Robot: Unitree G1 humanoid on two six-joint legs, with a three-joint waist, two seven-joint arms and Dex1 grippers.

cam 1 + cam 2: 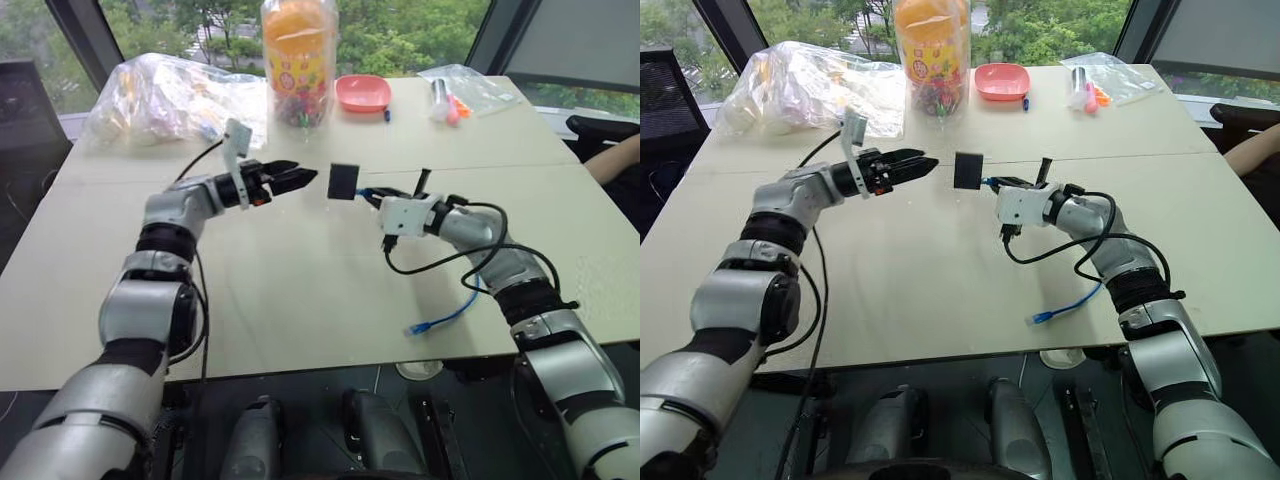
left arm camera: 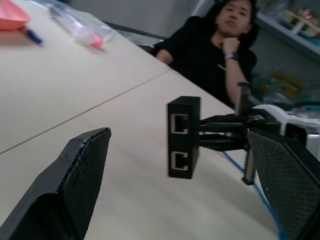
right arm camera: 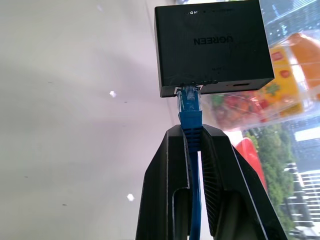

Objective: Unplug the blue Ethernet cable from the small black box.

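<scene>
We see one small black box (image 3: 212, 47), matte, flat and square w/ two metal-rimmed ports on its edge, held up above the pale tabletop (image 1: 300, 290) betw. both arms. One thin blue Ethernet cable (image 3: 191, 117) is plugged into it, right gripper (image 3: 192, 137) fingers clamped on the cord just behind the plug. Left gripper (image 2: 190, 150) fingers, black w/ cross-hatched pads, stand wide apart beside the box, not touching.

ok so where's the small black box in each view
Left eye view: small black box held up mid-picture, between the left hand and the right hand.
Right eye view: box again between the two hands, just above centre.
Left wrist view: centre, two empty ports facing the camera.
Right wrist view: top, above the shut fingers.
Shared landmark: the blue Ethernet cable plugged into the box.
</scene>
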